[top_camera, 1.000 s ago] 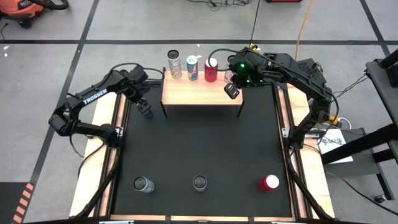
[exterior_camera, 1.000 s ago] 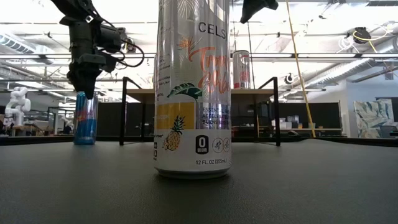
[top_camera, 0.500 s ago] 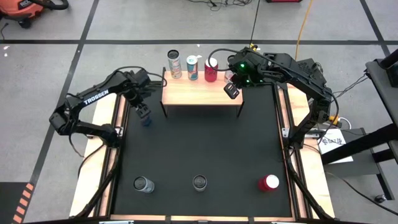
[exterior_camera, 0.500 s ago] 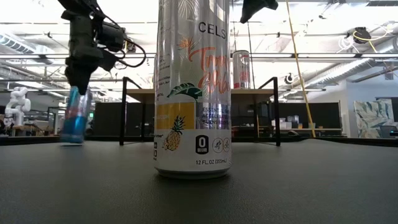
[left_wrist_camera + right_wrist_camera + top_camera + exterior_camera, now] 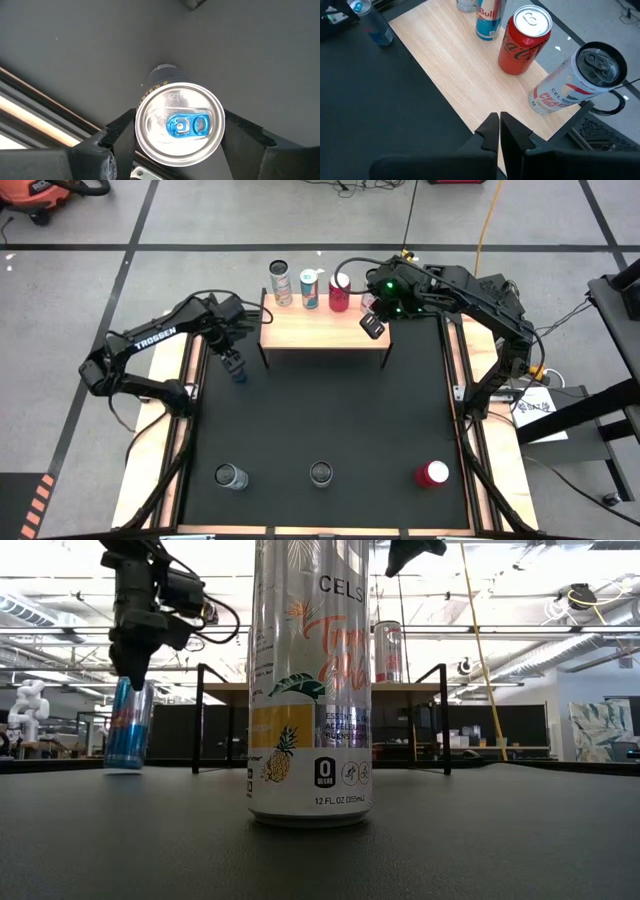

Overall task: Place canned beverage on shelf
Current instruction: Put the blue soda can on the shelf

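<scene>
Left fingers point(image 5: 177, 150): clamped on blue can point(image 5: 180, 130), which you've just lifted and tilted; shelf point(image 5: 322, 327) next.
Right fingers point(image 5: 499, 131): together, idle above shelf.

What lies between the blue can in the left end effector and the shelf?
Only bare black mat separates the blue can from the shelf and its near leg, per the high view.
</scene>
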Robot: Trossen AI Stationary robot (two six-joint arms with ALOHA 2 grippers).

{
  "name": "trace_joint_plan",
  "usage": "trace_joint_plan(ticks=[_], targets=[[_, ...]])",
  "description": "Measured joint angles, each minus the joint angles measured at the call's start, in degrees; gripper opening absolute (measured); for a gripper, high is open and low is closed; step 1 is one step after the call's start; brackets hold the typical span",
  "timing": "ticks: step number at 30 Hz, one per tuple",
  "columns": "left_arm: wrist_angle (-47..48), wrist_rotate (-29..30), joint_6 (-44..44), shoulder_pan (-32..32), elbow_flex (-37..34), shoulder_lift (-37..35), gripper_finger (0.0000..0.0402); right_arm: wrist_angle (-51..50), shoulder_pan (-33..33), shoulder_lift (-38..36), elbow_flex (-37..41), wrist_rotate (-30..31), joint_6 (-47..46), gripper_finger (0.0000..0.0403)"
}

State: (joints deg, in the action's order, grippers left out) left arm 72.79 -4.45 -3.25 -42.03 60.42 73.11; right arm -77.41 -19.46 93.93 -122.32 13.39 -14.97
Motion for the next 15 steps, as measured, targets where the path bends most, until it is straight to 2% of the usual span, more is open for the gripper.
trace_joint_plan(ticks=[9, 15], targets=[[1.96, -0.47, 2.17, 3.8, 0.99, -1.83, 0.0235, -0.85, -0.05, 0.0, 0.0, 0.07, 1.32, 0.0], [5.21, -0.44, 5.82, 4.89, 7.8, -2.72, 0.0234, -1.02, -0.05, 0.0, 0.0, 0.07, 1.14, 0.0]])
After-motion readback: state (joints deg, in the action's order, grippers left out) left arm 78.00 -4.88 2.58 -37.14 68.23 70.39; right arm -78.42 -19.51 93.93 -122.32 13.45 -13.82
